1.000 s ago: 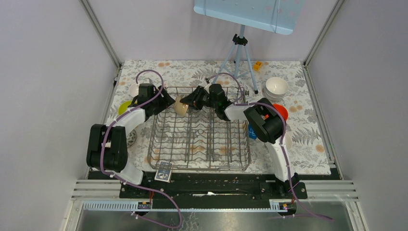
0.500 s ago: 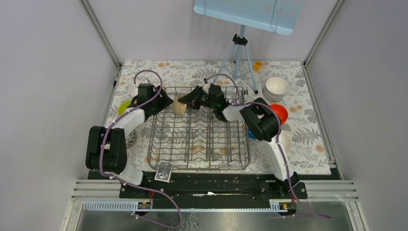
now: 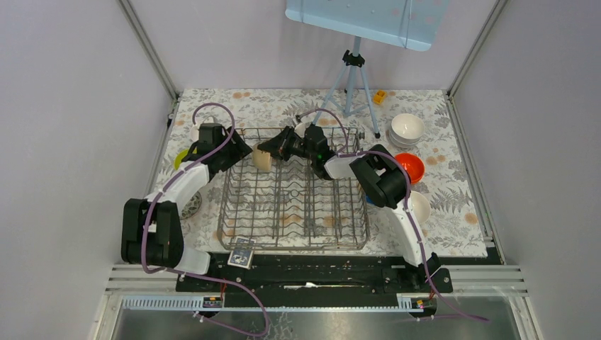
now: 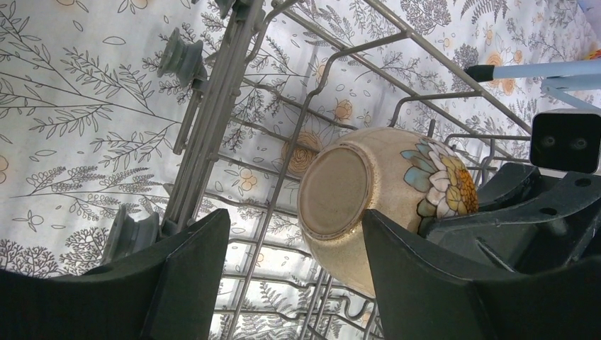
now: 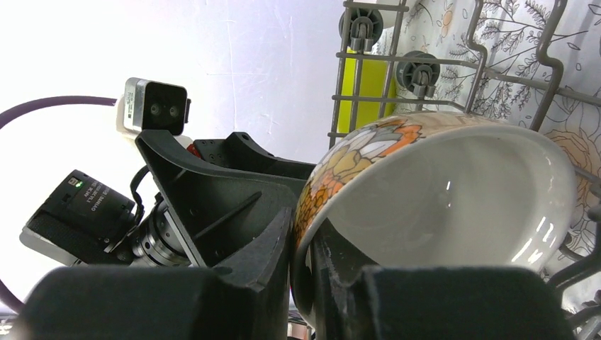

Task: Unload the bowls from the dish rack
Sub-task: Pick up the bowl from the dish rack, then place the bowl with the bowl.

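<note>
While right jaws pinch bowl (image 5: pixel 439 184) rim, left jaws gape.

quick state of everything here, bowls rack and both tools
floral bowl, on its side in the rack
right tool, shut on its rim
left tool, open by its foot
dish rack, holds that bowl
white bowls, stacked upright on table
orange-red bowl, upright on table

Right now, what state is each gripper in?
Left gripper: open, holding nothing.
Right gripper: closed on the rim of the floral bowl.
</note>
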You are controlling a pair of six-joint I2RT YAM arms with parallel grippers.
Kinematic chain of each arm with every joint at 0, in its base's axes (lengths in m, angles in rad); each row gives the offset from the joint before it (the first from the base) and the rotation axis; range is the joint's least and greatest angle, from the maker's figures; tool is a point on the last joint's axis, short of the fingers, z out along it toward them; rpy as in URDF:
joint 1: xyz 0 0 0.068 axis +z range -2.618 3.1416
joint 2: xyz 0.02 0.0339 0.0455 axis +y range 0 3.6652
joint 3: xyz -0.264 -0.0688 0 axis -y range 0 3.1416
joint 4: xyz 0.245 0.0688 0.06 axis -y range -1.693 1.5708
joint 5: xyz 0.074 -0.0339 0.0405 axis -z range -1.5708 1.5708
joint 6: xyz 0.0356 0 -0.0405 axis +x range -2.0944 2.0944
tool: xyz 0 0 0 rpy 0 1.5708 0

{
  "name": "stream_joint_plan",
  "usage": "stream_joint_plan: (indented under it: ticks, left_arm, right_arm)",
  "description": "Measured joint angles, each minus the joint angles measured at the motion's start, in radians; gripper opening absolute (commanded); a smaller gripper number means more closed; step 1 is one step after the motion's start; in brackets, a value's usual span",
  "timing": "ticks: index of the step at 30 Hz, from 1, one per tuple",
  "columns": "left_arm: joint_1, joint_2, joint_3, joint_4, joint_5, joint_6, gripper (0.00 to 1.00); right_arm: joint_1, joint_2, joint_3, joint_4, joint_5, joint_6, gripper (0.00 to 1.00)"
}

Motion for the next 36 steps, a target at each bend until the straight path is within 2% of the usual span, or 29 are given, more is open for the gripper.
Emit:
stream_joint_plan:
  ticks: [8,17,19,28,36]
  left_arm:
    - [0.005,-0.047,0.0,-0.029,-0.004,-0.003,0.78]
    - [0.014,-0.114,0.034,-0.118,-0.006,-0.033,0.92]
    - [0.014,-0.135,0.057,-0.134,-0.006,-0.037,0.98]
    - [0.014,-0.253,0.13,-0.184,0.002,-0.047,0.99]
    - [0.014,-0.378,0.152,-0.275,-0.022,-0.053,0.99]
  right_arm:
    - [0.0,0.0,0.0,0.008,-0.007,0.008,0.0]
    - [0.0,0.0,0.013,0.022,-0.026,0.016,0.0]
    - [0.0,0.0,0.019,0.027,-0.029,0.016,0.0]
    - [-0.002,-0.037,0.007,0.028,-0.077,-0.006,0.0]
    - [-0.006,-0.271,-0.055,-0.125,-0.158,-0.176,0.0]
